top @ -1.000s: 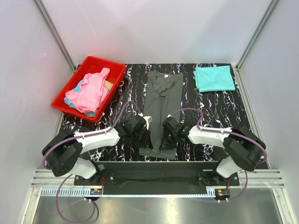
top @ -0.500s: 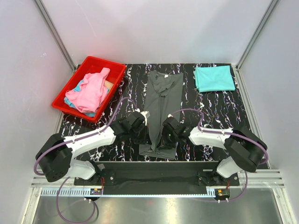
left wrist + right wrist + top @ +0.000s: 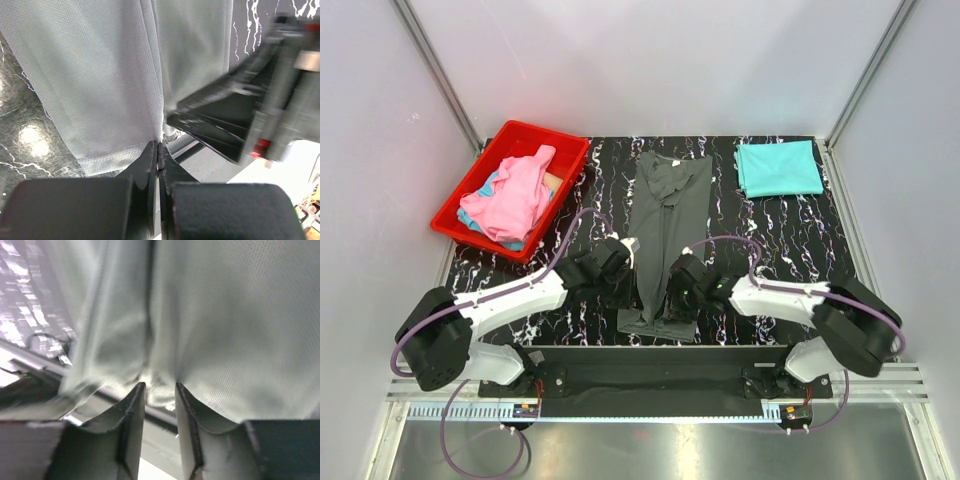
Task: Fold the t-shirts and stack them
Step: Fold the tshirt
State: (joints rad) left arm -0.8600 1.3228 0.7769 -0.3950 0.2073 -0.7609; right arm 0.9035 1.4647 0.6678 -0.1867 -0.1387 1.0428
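Observation:
The dark charcoal grey t-shirt (image 3: pixel 666 205) lies as a long narrow strip down the middle of the black marbled table (image 3: pixel 790 235). My left gripper (image 3: pixel 625 262) is at its left edge near the hem. In the left wrist view it (image 3: pixel 158 144) is shut, pinching a fold of the grey cloth (image 3: pixel 110 75) at its tips. My right gripper (image 3: pixel 680 287) is at the strip's right edge. In the right wrist view it (image 3: pixel 159 386) is open, with the grey cloth (image 3: pixel 225 315) bunched just ahead of its tips. A folded teal t-shirt (image 3: pixel 778 167) lies at the back right.
A red plastic bin (image 3: pixel 552 140) stands at the back left and holds a pink shirt (image 3: pixel 518 195) over a light blue one (image 3: pixel 472 216). The grey shirt's hem lies close to the table's near edge (image 3: pixel 660 340). White walls close in the sides and back.
My left arm has swung its elbow out to the left and its gripper has shifted slightly away from me. My right gripper has opened a little at the shirt's edge.

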